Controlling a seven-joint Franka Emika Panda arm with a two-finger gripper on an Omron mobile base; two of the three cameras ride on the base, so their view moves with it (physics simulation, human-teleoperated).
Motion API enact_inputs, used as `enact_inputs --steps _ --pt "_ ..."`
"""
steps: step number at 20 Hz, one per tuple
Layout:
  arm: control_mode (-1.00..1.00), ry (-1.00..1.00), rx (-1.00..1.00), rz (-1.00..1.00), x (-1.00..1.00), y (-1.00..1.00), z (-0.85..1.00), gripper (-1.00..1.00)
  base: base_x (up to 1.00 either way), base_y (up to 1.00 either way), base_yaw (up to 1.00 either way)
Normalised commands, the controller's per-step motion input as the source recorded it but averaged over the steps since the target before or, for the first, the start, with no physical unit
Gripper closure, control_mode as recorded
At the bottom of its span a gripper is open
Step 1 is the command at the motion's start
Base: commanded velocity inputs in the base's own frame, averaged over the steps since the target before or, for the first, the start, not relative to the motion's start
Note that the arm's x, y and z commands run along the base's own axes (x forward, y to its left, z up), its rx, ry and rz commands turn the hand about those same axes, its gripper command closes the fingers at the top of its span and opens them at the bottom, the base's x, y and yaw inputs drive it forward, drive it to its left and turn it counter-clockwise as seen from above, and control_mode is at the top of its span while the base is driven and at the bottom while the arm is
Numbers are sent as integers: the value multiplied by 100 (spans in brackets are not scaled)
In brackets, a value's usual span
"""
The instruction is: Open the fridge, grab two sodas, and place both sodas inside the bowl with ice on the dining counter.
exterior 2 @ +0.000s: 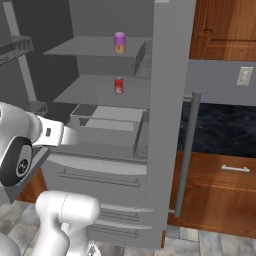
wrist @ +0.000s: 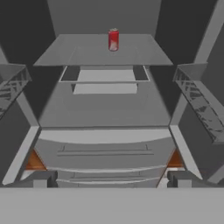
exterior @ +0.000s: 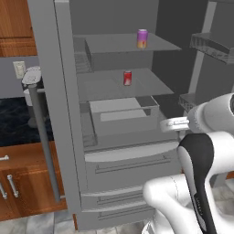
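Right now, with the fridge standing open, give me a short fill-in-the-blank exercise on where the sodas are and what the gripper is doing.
1. The purple can stands on the fridge shelf ____ the red can's shelf.
2. The red can stands ____, not lying on its side.
3. Both fridge doors are swung ____.
4. The gripper holds ____.

Missing words: above; upright; open; nothing

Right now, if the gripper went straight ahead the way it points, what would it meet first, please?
Probably the red soda can upright on the fridge's middle shelf. The hand view points into the open fridge and the way looks free, though depth is hard to judge.
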Motion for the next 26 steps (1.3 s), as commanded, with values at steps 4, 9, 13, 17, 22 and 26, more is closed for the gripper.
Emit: enact_inputs --steps 4,9,13,17,22,26 --pt "-100 4 0 0 10 0 -1 -100 0 0 0" --pt "100 1 0 0 5 0 0 -100 39 0 0" --pt "100 0 0 0 0 0 0 -100 66 0 0" --pt "100 0 0 0 0 0 0 -100 63 1 0" --pt "100 0 0 0 0 0 0 -100 70 2 0" --pt "100 0 0 0 0 0 0 -100 62 3 0"
